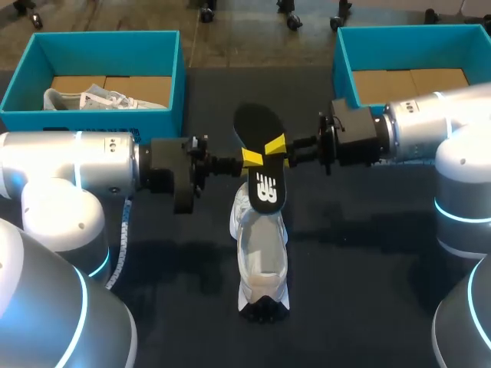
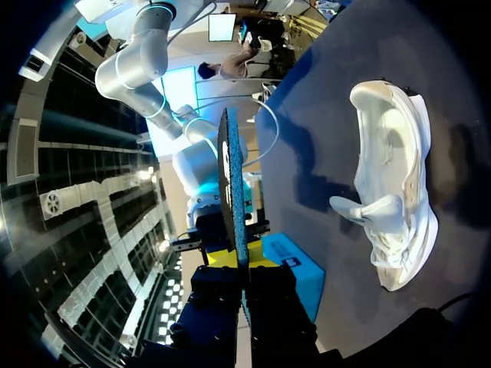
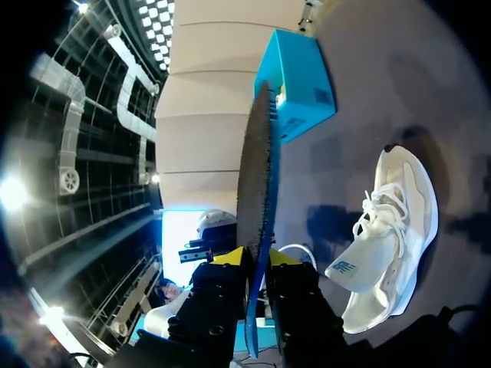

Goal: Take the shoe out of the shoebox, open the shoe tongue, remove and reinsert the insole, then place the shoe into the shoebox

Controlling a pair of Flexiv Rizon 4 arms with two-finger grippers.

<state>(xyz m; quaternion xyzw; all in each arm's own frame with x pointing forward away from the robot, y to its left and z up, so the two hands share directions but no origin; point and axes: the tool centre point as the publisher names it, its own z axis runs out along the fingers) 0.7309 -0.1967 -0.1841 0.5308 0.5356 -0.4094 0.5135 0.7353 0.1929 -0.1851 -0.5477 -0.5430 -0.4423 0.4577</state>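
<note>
Black foam insole [image 1: 257,123] hangs in the air at the middle of the dark cloth-covered table [image 1: 368,253], caught from both sides. The left gripper [image 1: 252,158] pinches one long edge with its yellow-tipped fingers pressed against the two faces. The right gripper [image 1: 276,145] pinches the opposite edge in the same way. Each wrist view shows the insole edge-on between that arm's own fingers, at the left gripper [image 2: 244,261] and the right gripper [image 3: 257,261]. Under the insole, the white mesh running shoe [image 1: 261,257] stands on its sole on the table, outside both boxes, with its tongue folded outward [image 3: 345,268]. The left teal cardboard shoebox [image 1: 107,38] sits at the far left corner and holds a second white shoe [image 1: 84,98]. The right teal cardboard shoebox [image 1: 414,34] sits at the far right corner and shows its brown floor.
</note>
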